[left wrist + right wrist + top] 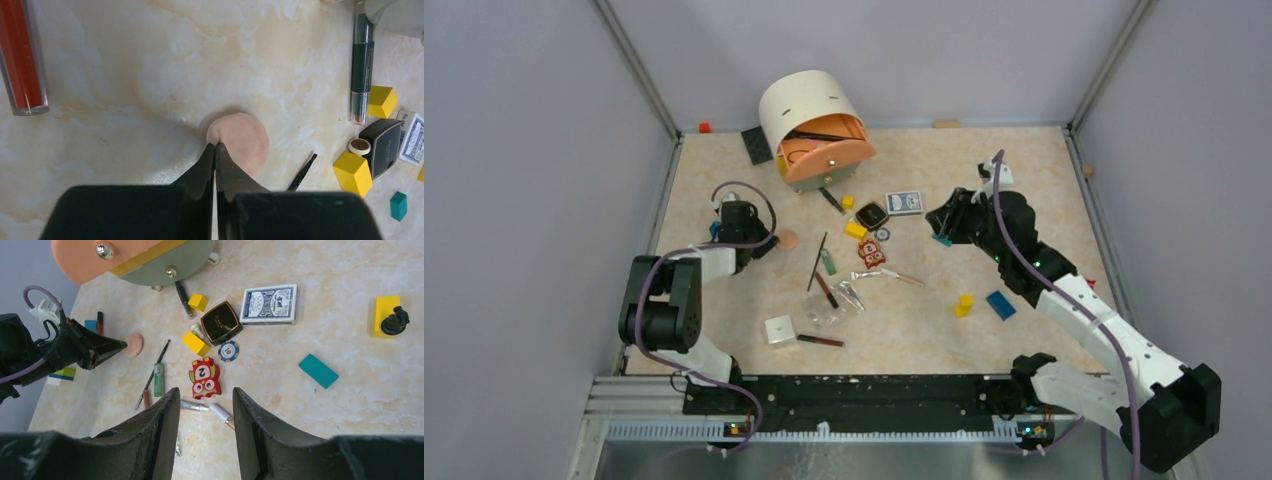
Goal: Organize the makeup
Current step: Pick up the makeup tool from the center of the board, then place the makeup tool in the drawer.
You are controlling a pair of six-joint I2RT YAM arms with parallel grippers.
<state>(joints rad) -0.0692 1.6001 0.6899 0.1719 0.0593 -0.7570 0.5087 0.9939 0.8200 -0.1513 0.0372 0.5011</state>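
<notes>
We saw the L gripper (216,148) w/ fingers pressed together, tips touching the edge of a peach round pad (240,142) on the table (1024,170). Mid-table lay the black brush (817,262), green pencil (828,262), dark-red pencil (827,290) & clear pouch (836,306), all close together. The black compact (871,214) sat farther back, just beside the card deck (904,202). The R gripper (205,395) hung above, fingers apart, holding nothing.

My right tool (204,399) hangs over the bench (350,405), fingers part open; a silver tube (218,412) lies between the tips; just ahead, a red owl tile (204,378); farther ahead, the black compact (221,323) just beside a card deck (269,304).
</notes>
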